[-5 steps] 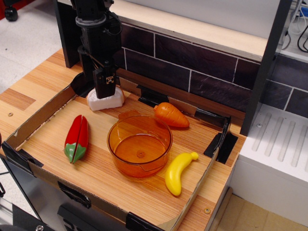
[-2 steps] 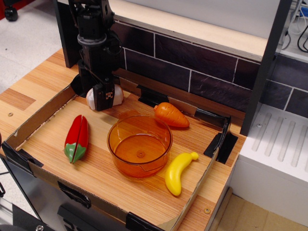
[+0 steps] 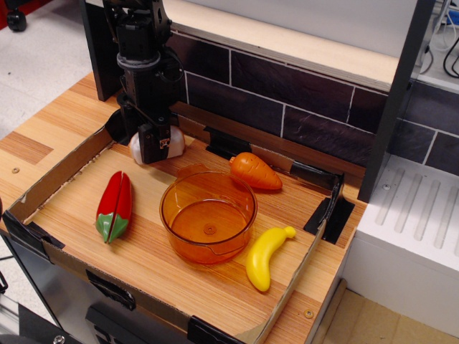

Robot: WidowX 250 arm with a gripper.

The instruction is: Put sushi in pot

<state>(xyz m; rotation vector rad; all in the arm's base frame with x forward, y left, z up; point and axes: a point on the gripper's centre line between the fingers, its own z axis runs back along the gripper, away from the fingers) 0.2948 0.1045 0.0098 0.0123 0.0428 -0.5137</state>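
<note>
The white sushi (image 3: 177, 143) lies at the back left corner of the tray. Only its right edge and a sliver on the left show, because my black gripper (image 3: 155, 149) is lowered straight onto it. The gripper's body hides its fingers, so I cannot tell whether they are closed on the sushi. The transparent orange pot (image 3: 172, 228) stands empty in the middle of the tray, to the front right of the gripper, with its tab handle pointing toward the back.
An orange carrot (image 3: 254, 172) lies behind the pot, a yellow banana (image 3: 264, 256) to its front right, and a red and green pepper (image 3: 114, 206) to its left. Low cardboard walls (image 3: 61, 175) ring the wooden tray. A dark tiled wall (image 3: 287, 100) rises behind.
The gripper has come down from just above the sushi to cover most of it. The sushi and the other toys have stayed where they were.
</note>
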